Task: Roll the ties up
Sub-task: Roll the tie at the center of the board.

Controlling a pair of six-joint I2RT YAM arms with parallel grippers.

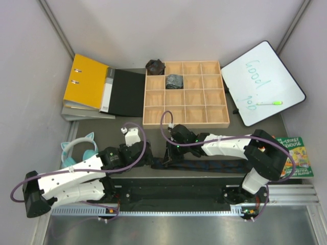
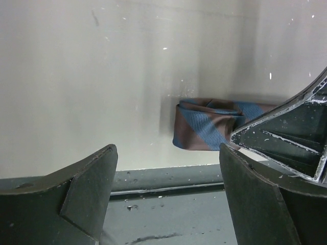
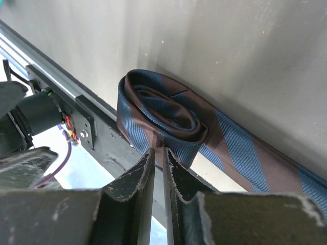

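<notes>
Right gripper (image 3: 159, 151): squeezed down to a thin slit, tips biting the near rim of the coil, so it looks clamped on the striped tie (image 3: 163, 115)
Left gripper (image 2: 167, 152): fingers wide apart with nothing in them, hanging low just off the coil's left side with a gap between them
Striped tie: brown and blue diagonal stripes, one end wound into a loose coil, lying along the near edge of the tabletop (image 1: 92, 130), roughly in the middle
Unrolled part: runs flat to the right along that same near edge, passing under the right arm
Brownish-black bundle (image 1: 155, 66): rolled tie in the far-left corner compartment of the wooden tray (image 1: 185, 124), poking up over the rim
Greyish bundle (image 1: 174, 80): another rolled tie, one row nearer and one column to the right of the brownish one
Wooden tray: sits mid-table toward the far edge
Yellow binder (image 1: 84, 81): far-left corner, with a black folder (image 1: 127, 92) between it and the tray
Whiteboard (image 1: 263, 84): far-right corner, turned at an angle, green marker (image 1: 269, 102) lying on it
Headphones (image 1: 79, 150): teal cat-ear pair by the left edge, next to the left arm
Book (image 1: 296, 155): green cover, at the right edge
</notes>
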